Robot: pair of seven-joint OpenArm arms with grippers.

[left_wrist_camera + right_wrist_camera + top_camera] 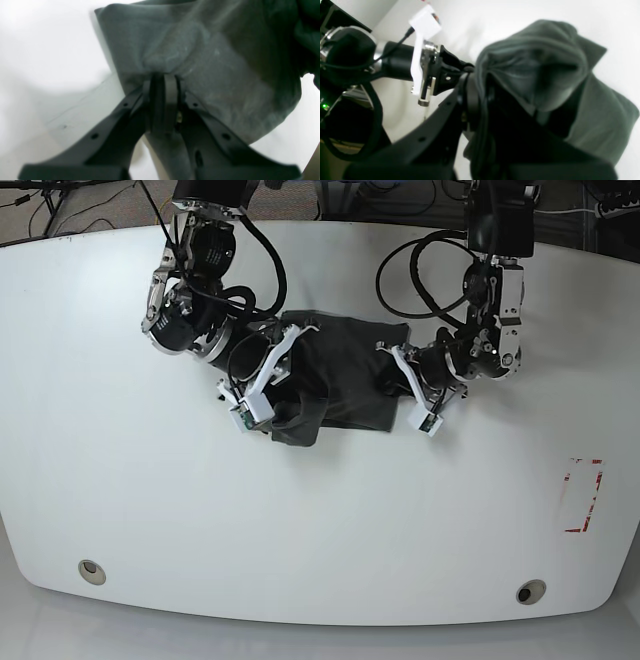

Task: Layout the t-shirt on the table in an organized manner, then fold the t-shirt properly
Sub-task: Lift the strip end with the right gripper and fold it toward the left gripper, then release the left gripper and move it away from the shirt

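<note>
No words, brands or numbers are showing clearly enough to read in any view. The only sign is a small red-outlined rectangle mark (583, 496), sitting at the right of the glossy white tabletop (330, 520). A small white tag (426, 22) is carrying a coloured spot too blurred to read.

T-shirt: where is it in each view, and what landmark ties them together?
Left wrist: t-shirt fills centre and upper right, pinched in the left gripper.
Right wrist: bunched centre-right, held by the right gripper.
Base: upper centre, between the arms.
Shared landmark: white table beneath it.
</note>
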